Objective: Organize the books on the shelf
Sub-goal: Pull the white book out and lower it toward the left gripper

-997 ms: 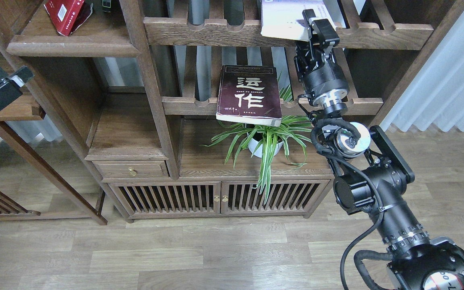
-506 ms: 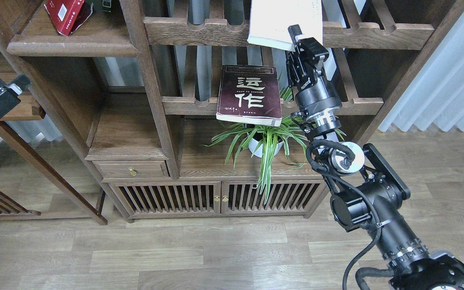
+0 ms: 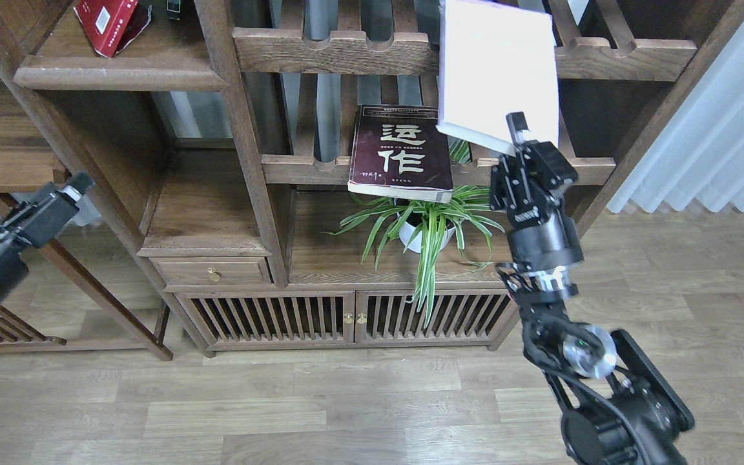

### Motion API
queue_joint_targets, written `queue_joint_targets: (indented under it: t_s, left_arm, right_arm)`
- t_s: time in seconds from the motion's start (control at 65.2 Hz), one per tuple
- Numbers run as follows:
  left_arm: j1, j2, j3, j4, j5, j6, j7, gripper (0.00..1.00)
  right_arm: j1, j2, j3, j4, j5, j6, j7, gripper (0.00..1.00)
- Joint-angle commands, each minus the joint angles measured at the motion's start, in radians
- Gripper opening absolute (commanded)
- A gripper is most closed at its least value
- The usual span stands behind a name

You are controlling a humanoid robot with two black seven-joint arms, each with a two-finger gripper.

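Observation:
My right gripper (image 3: 519, 141) is shut on the lower edge of the white-lavender book (image 3: 498, 68) and holds it upright in the air in front of the slatted racks. The maroon book (image 3: 403, 154) with white characters lies on the lower slatted rack, overhanging its front rail. The red book (image 3: 108, 19) lies on the solid dark-brown shelf (image 3: 120, 74) at the top left. My left gripper (image 3: 65, 197) is low at the left, seen from the side and dark, away from the books.
A potted spider plant (image 3: 420, 226) stands on the cabinet top under the maroon book. Upper slatted rack (image 3: 346, 51) and lower slatted rack (image 3: 294, 169) have notched rails. A small drawer (image 3: 212, 272) and slatted cabinet doors are below. A white curtain (image 3: 721, 123) hangs at the right.
My right gripper has pulled the white book off the upper rack and moved it down and toward me. My left arm has dropped lower and moved a little right.

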Motion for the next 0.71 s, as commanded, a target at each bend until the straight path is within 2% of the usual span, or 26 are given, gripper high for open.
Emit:
queue_joint_targets:
  t_s: [0.0, 0.107, 0.215, 0.583, 0.69]
  left_arm:
    - [0.001, -0.022, 0.002, 0.005, 0.01, 0.0, 0.001, 0.98]
    - [0.01, -0.034, 0.007, 0.005, 0.019, 0.0, 0.001, 0.98]
    - [0.027, -0.064, 0.027, 0.005, 0.023, 0.0, 0.001, 0.98]
    - [0.225, -0.358, 0.114, 0.021, 0.046, 0.0, -0.002, 0.98]
    - [0.245, -0.404, 0.134, 0.033, 0.02, 0.0, -0.002, 0.98]
  right_arm:
    - [-0.097, -0.052, 0.041, 0.0, 0.051, -0.001, -0.002, 0.04]
    - [-0.152, -0.078, 0.044, -0.002, 0.062, -0.001, -0.008, 0.04]
    - [-0.192, -0.087, 0.034, -0.011, 0.059, -0.001, -0.04, 0.04]
    - [-0.225, -0.089, -0.097, -0.088, 0.048, -0.001, -0.111, 0.06]
    - [-0.212, -0.078, -0.222, -0.094, 0.047, -0.001, -0.158, 0.06]
